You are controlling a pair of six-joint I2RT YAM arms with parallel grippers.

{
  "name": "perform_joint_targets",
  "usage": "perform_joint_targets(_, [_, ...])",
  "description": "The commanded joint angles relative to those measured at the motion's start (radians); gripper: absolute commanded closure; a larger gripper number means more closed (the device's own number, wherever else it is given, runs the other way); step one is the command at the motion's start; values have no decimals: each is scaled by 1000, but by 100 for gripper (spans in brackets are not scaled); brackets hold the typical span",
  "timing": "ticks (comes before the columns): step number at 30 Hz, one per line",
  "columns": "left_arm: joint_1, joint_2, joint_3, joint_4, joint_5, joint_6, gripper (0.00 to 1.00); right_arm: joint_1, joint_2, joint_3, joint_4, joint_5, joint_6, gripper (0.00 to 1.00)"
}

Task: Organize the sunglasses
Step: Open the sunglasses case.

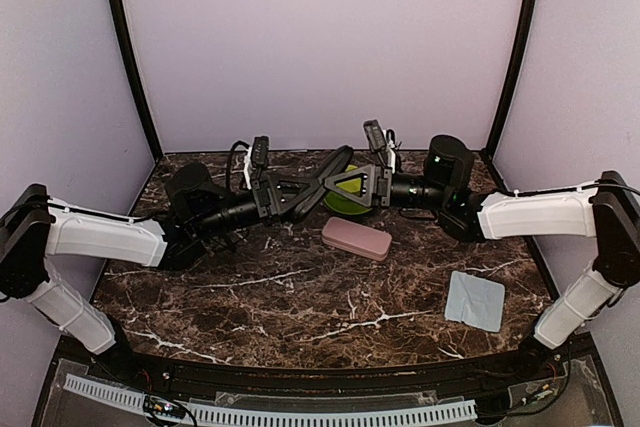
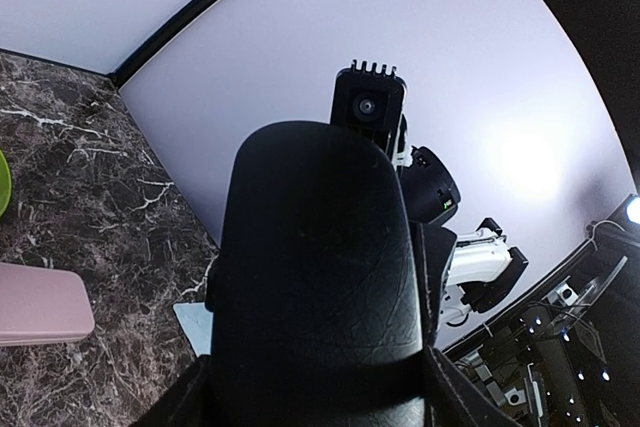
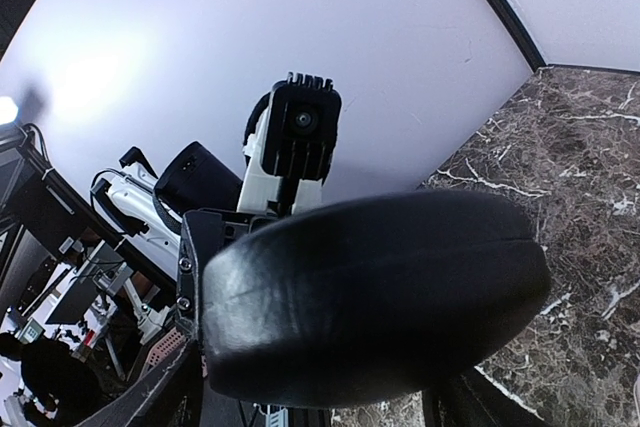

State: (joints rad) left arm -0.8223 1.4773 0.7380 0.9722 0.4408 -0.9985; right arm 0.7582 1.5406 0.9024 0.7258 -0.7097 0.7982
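No sunglasses show in any view. A black oblong hard case [image 1: 332,173] is held in the air over the back middle of the table, between both arms. My left gripper [image 1: 298,196] is shut on its lower left end. My right gripper [image 1: 354,185] is closing on it from the right. The case fills the left wrist view [image 2: 320,267] and the right wrist view [image 3: 370,297], hiding most of the jaws. A pink rounded case [image 1: 356,238] lies shut on the table just in front, also seen in the left wrist view [image 2: 35,302].
A green round object [image 1: 345,201] sits under and behind the held case. A pale blue cloth [image 1: 475,300] lies flat at the right front, and in the left wrist view [image 2: 190,325]. Lilac walls close the back and sides of the dark marble table [image 1: 250,297].
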Motion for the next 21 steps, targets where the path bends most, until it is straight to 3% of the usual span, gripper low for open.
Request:
perform_joint_targets(1, [0, 0, -3, 55, 31, -12, 100, -8, 9, 13, 56, -14, -13, 26])
perform_joint_targets(10, [-1, 12, -6, 66, 41, -20, 100, -13, 22, 19, 85, -26, 3, 35])
perform_joint_targets(17, [-1, 9, -15, 77, 38, -29, 100, -20, 21, 9, 100, -55, -7, 56])
perform_joint_targets(21, [-1, 13, -26, 104, 34, -45, 100, -23, 11, 7, 80, -67, -45, 63])
